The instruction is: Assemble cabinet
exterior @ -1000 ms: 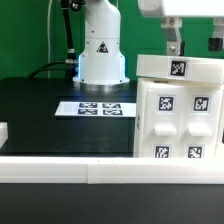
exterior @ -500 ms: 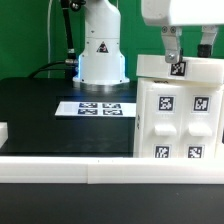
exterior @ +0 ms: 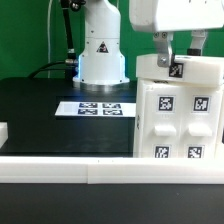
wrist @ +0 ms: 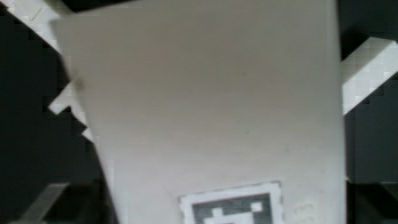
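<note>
The cabinet (exterior: 180, 115) is a large white box at the exterior view's right, its front made of small panels with black-and-white tags. A tagged panel (exterior: 178, 68) lies on its top. My gripper (exterior: 179, 50) hangs just above that top, its fingers (exterior: 162, 50) spread apart on either side of the top tag, holding nothing. In the wrist view a white cabinet surface (wrist: 196, 100) fills the picture, with a tag (wrist: 237, 205) on it. My fingertips barely show there.
The marker board (exterior: 95, 108) lies flat on the black table before the robot base (exterior: 100, 50). A white rail (exterior: 70, 170) runs along the front. A small white block (exterior: 3, 131) sits at the exterior view's left edge.
My gripper has come down and shifted toward the exterior view's left, from above the cabinet to close over its top tag. The cabinet has not moved.
</note>
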Tool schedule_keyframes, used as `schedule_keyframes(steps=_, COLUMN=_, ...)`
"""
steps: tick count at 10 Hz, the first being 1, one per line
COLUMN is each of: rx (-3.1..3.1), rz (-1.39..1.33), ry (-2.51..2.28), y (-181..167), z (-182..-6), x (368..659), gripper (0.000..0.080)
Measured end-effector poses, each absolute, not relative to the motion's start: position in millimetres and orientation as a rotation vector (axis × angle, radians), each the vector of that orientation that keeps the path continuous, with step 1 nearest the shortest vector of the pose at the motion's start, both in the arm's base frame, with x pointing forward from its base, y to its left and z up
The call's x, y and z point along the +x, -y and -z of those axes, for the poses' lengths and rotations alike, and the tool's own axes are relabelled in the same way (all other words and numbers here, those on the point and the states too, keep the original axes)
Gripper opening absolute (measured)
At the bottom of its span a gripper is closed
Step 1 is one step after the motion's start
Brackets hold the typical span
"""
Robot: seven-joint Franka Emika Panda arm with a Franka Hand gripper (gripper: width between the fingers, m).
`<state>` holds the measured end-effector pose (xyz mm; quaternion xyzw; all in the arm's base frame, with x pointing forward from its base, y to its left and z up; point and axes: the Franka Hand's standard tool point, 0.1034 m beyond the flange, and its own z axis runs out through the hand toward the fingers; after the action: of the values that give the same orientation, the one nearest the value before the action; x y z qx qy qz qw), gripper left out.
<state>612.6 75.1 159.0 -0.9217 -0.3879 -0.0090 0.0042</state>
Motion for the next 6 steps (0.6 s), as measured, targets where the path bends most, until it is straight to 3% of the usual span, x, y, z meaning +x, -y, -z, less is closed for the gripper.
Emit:
schedule_keyframes(steps=1, rx=-2.889, rz=0.028, ry=1.212, y=-73.9, z=-158.7, x=612.7, gripper=0.0549)
schedule_keyframes(steps=6, rx=-2.908, rz=0.027, ry=1.167, y=-70.8, z=-158.8, x=613.1, gripper=0.0551)
